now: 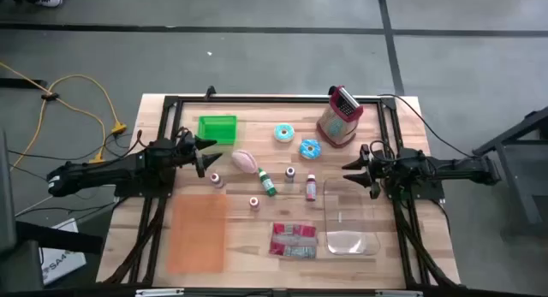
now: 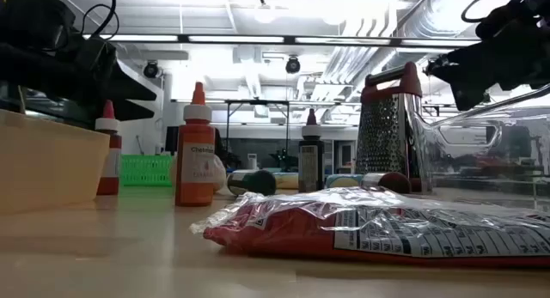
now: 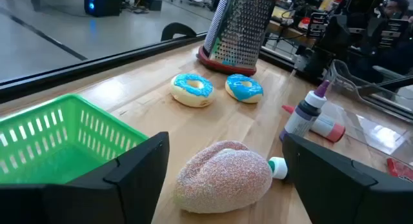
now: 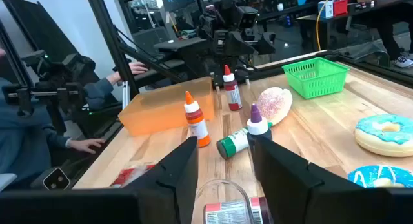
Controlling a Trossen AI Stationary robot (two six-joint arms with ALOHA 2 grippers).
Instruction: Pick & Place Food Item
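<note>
A pink sugared bun (image 1: 244, 160) (image 3: 222, 175) lies on the wooden table right of the green basket (image 1: 217, 128) (image 3: 58, 143). Two blue-iced donuts (image 1: 284, 132) (image 1: 309, 148) (image 3: 191, 89) (image 3: 244, 87) lie beyond it, near the red-rimmed grater (image 1: 340, 117). My left gripper (image 1: 208, 157) (image 3: 226, 146) stands open just left of the bun, fingers level and pointing at it, touching nothing. My right gripper (image 1: 358, 167) (image 4: 226, 153) is open at the table's right, above the clear container's far end, holding nothing.
Small squeeze bottles (image 1: 267, 182) (image 1: 311, 187) (image 4: 197, 124) stand and lie mid-table. A clear container (image 1: 349, 224), a red snack packet (image 1: 293, 240) (image 2: 361, 225) and an orange bin (image 1: 197, 233) fill the near half. A person's hands show beyond the table in the right wrist view.
</note>
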